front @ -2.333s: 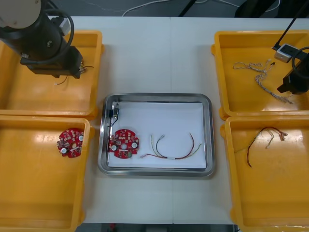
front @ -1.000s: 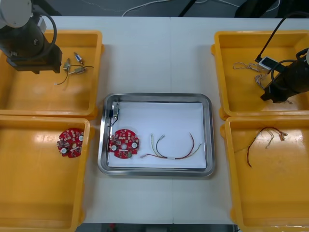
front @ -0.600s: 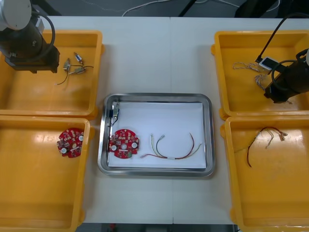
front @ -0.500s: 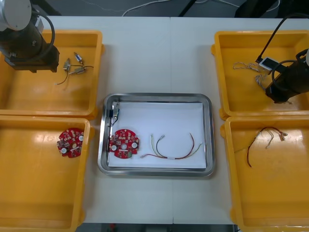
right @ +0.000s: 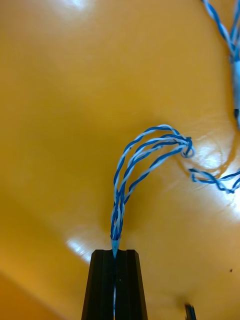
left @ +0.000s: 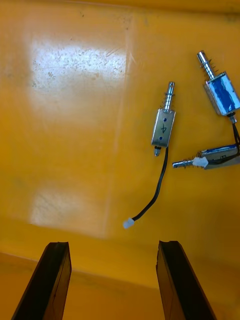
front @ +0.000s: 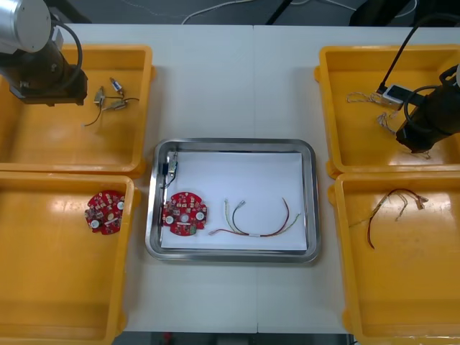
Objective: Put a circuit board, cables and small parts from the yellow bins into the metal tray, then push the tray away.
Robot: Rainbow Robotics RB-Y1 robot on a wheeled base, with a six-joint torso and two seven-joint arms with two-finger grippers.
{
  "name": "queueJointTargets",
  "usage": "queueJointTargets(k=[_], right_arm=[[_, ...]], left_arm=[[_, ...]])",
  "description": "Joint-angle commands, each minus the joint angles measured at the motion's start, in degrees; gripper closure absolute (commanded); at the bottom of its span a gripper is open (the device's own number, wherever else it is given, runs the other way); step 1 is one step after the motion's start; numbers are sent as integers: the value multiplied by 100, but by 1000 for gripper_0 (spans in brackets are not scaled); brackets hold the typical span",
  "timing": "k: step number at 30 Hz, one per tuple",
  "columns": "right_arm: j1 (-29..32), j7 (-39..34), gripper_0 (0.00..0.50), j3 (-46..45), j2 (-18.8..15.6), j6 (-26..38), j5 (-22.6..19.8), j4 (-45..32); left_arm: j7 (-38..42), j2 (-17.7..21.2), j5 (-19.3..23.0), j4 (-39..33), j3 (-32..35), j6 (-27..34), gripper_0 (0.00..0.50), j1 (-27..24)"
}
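The right gripper [right: 115, 252] was clenched on a blue and white cable [right: 118, 210]. Its strands rose from between the jaws and looped off over the floor of a bin [right: 60, 125]. The left gripper [left: 114, 244] hung released over another bin [left: 75, 150]. Three small metal parts [left: 164, 127] lay ahead of its jaws, one trailing a black lead towards the gap between them. In the tray [front: 233, 144] lay a board [front: 184, 213], a red and yellow cable [front: 253, 235] and a metal part [front: 171, 167].
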Motion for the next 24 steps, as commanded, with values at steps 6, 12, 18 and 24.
queueJointTargets(k=[6, 12, 18, 24], right_arm=[[-203, 149, 500, -1028, -308, 1339, 45, -1268], [-203, 70, 500, -1371, -335, 2016, 1, -1857], [-203, -9, 500, -1661, -335, 2631, -43, -2463], [-203, -132, 500, -1696, -273, 2979, -96, -3272]], left_arm=[[-473, -306, -314, 552, -199, -722, 0, -552], [-499, -341, -376, 737, -199, -977, 0, -570], [-596, -411, -349, 1255, -199, -1592, 0, -666], [-649, -508, -428, 1607, -199, -1961, 0, -763]])
